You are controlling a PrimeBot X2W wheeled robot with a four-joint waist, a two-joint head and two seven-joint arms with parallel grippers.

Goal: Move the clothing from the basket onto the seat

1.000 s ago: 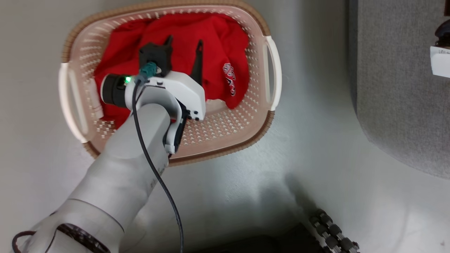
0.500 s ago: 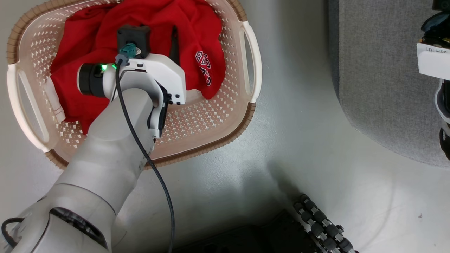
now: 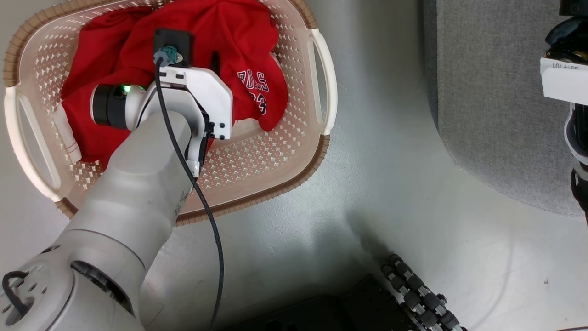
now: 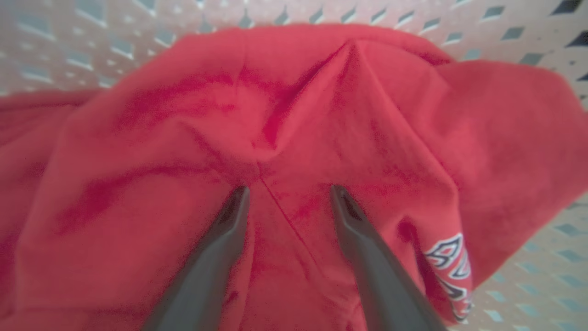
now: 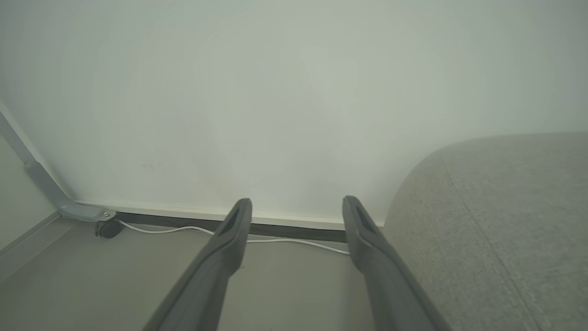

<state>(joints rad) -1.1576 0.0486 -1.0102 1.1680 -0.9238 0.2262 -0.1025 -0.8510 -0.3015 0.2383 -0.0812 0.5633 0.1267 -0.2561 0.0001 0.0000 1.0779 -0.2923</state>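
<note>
So the left gripper is down inside the basket with its jaws spread wide. In the left wrist view both tips are right at the red clothing, and a raised crease of fabric sits between them. Nothing's pinched yet as far as I can tell.

The basket is in the upper left of the head view, on the floor. All the red stuff is piled in it, with the white lettering facing up on the right side of the pile. The seat is the grey cushion at the upper right of the head view, well apart from the basket. The right gripper is spread wide too with nothing in it, and the seat is at the right of its wrist view.

My take on doing this step well: push the tips a bit deeper so the crease really bunches between the jaws before closing. Otherwise you'd probably only catch a thin top layer and it'd slip on the lift. Close fully, then lift straight up until the lowest bit of cloth is above the basket's edge, since a dangling corner could snag and drag the basket along.

I can't tell where one garment ends and the other starts, so a grab here might bring up one or both. Either's fine, just look at what's left in the basket.
</note>
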